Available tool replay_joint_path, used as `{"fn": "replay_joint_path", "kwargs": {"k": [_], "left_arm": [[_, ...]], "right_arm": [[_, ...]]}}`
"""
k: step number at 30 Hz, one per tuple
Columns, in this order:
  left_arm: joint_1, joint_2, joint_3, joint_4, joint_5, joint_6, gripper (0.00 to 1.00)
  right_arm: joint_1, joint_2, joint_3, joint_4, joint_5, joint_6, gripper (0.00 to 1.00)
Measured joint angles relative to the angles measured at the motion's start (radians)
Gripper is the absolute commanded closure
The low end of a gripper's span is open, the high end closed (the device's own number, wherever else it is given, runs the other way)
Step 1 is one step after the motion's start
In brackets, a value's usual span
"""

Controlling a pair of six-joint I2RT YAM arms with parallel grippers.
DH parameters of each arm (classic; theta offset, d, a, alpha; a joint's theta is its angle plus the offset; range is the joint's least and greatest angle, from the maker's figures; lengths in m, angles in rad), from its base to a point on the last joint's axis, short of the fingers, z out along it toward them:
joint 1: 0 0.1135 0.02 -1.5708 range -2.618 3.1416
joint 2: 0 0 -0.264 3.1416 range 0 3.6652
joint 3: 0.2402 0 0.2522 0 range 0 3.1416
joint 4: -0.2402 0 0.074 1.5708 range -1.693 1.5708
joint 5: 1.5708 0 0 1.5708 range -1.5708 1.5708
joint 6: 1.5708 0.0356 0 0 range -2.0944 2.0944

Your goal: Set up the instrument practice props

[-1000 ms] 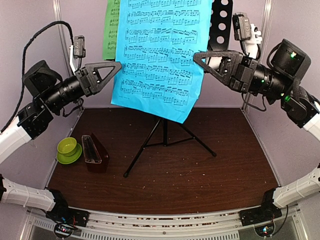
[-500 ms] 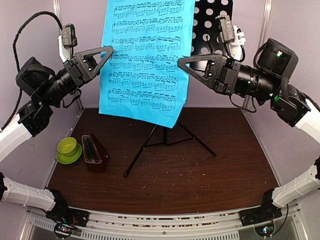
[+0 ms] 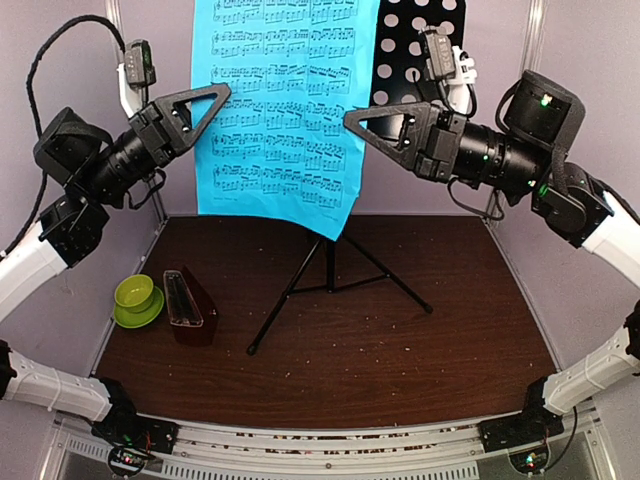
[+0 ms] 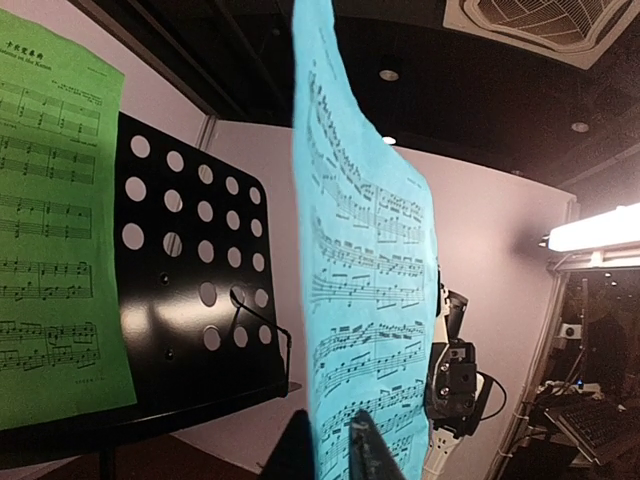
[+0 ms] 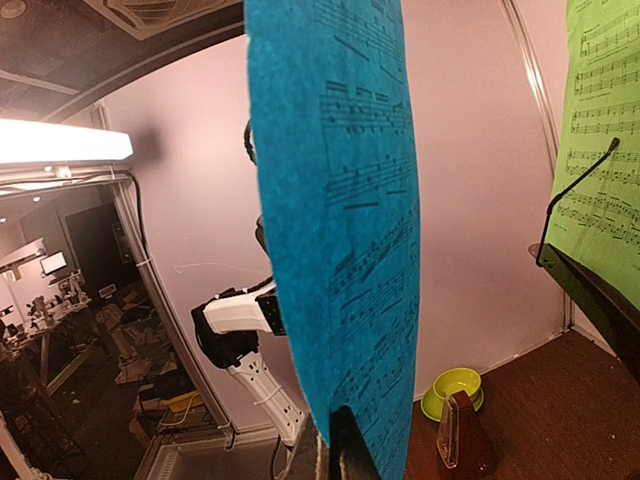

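1. Blue sheet hangs in the air between left gripper and right gripper, in front of the music stand.
2. My left jaws straddle its edge; whether they clamp it, I cannot tell.
3. My right jaws pinch it shut. Next, I judge: seat it beside the green sheet.

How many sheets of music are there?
2. The blue sheet hangs midair, pinched by the right gripper; the green sheet rests on the black music stand behind. No others show.
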Motion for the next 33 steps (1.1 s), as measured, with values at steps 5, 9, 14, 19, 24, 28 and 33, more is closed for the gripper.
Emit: {"fn": "replay_joint_path", "kwargs": {"k": [5, 9, 14, 19, 24, 28, 33], "left_arm": [[0.000, 0.011, 0.048, -0.022, -0.009, 0.024, 1.00], [0.000, 0.043, 0.114, -0.043, -0.026, 0.031, 1.00], [0.000, 0.126, 0.243, -0.092, -0.060, 0.038, 1.00], [0.004, 0.201, 0.351, -0.140, -0.088, 0.043, 1.00], [0.034, 0.270, 0.454, -0.188, -0.106, 0.043, 1.00], [0.069, 0.339, 0.563, -0.226, -0.108, 0.037, 1.00], [0.100, 0.402, 0.665, -0.280, -0.109, 0.034, 1.00]], "right_arm": [[0.000, 0.000, 0.000, -0.035, 0.083, -0.004, 0.98], [0.000, 0.000, 0.021, -0.089, 0.202, -0.009, 0.92], [0.000, 0.000, 0.095, -0.166, 0.359, -0.014, 0.86], [-0.011, 0.004, 0.167, -0.215, 0.496, -0.031, 0.72], [-0.035, 0.030, 0.209, -0.254, 0.595, -0.057, 0.51], [-0.087, 0.102, 0.322, -0.352, 0.647, -0.032, 0.46], [-0.145, 0.157, 0.422, -0.438, 0.689, 0.019, 0.45]]}}
